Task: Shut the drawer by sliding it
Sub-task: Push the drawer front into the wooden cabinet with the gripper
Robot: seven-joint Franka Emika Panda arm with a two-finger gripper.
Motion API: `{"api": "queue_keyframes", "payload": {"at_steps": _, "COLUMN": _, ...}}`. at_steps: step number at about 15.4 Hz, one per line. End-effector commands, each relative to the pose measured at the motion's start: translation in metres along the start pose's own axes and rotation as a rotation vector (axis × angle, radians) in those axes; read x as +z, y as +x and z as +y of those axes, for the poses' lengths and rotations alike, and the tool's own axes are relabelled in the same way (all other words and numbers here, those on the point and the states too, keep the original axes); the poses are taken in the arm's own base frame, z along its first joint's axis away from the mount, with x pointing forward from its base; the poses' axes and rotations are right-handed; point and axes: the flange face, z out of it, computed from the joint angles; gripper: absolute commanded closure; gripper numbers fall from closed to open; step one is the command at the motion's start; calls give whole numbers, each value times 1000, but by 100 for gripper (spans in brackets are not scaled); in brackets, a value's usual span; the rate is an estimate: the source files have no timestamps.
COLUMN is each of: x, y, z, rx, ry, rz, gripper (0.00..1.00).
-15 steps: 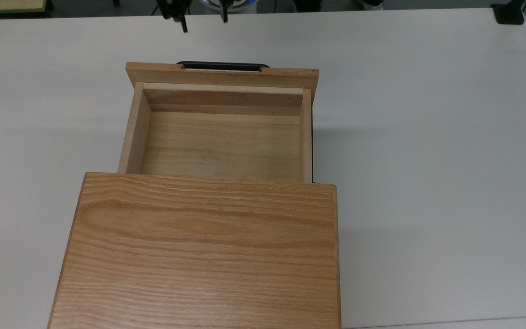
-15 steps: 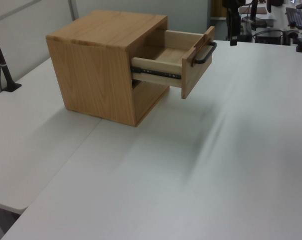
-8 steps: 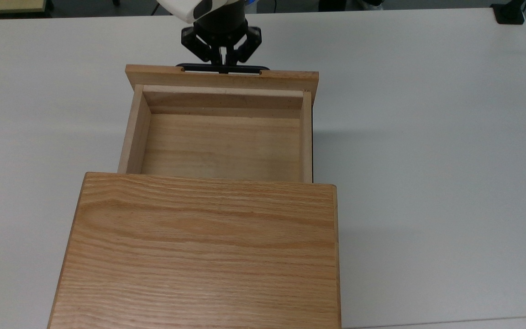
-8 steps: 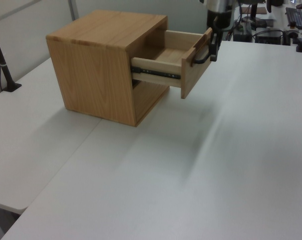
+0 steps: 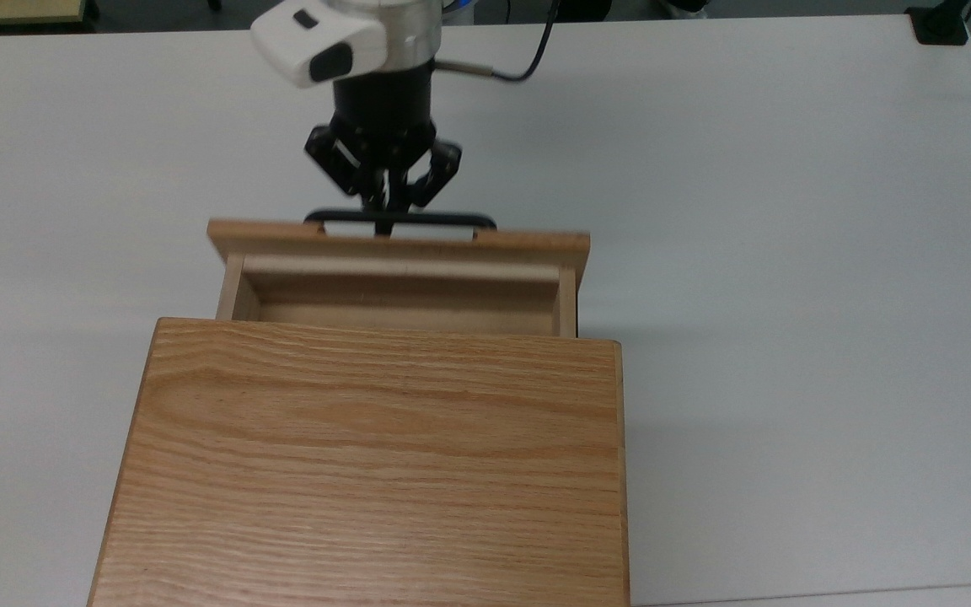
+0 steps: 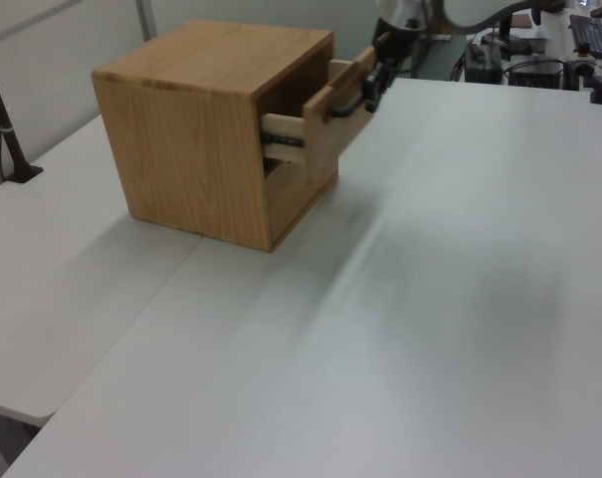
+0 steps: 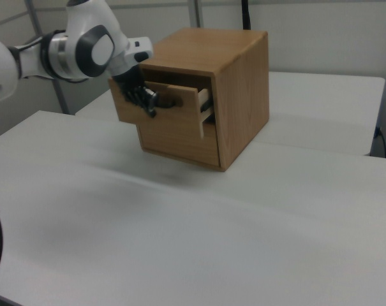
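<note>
The gripper has pushed the drawer mostly in.

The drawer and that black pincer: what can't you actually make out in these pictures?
- In the top view, the drawer's rear is hidden under the cabinet top.
- The handle's middle is covered by the pincer.
- In the left view, the pincer is too small to show whether it grips or only pushes.
- In the right view, the lower compartment sits behind the drawer front.
</note>
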Motion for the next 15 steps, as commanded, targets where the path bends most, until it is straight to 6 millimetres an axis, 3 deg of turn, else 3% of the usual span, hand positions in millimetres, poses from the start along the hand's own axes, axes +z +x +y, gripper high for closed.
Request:
{"api": "queue_keyframes", "payload": {"at_steps": 1, "x": 23, "y": 47, "z": -1, "rx": 79, "ry": -46, "rz": 151, "gripper": 98}}
{"api": "queue_keyframes", "payload": {"at_steps": 5, "x": 20, "y": 50, "z": 0, "rx": 108, "ry": -61, "rz": 181, "gripper": 98}}
{"api": "queue_keyframes", "payload": {"at_steps": 7, "x": 5, "y": 49, "z": 2, "rx": 110, "ry": -64, "rz": 191, "gripper": 97}}
{"api": "queue_keyframes", "payload": {"at_steps": 11, "x": -23, "y": 11, "z": 15, "rx": 103, "ry": -119, "rz": 50, "gripper": 96}}
{"api": "queue_keyframes", "payload": {"at_steps": 13, "x": -47, "y": -9, "z": 12, "rx": 57, "ry": -152, "rz": -49, "gripper": 87}}
{"api": "queue_keyframes", "payload": {"at_steps": 14, "x": -74, "y": -27, "z": 14, "rx": 33, "ry": -175, "rz": -110, "gripper": 58}}
{"api": "queue_keyframes", "payload": {"at_steps": 15, "x": -90, "y": -39, "z": 15, "rx": 28, "ry": -189, "rz": -147, "gripper": 13}}
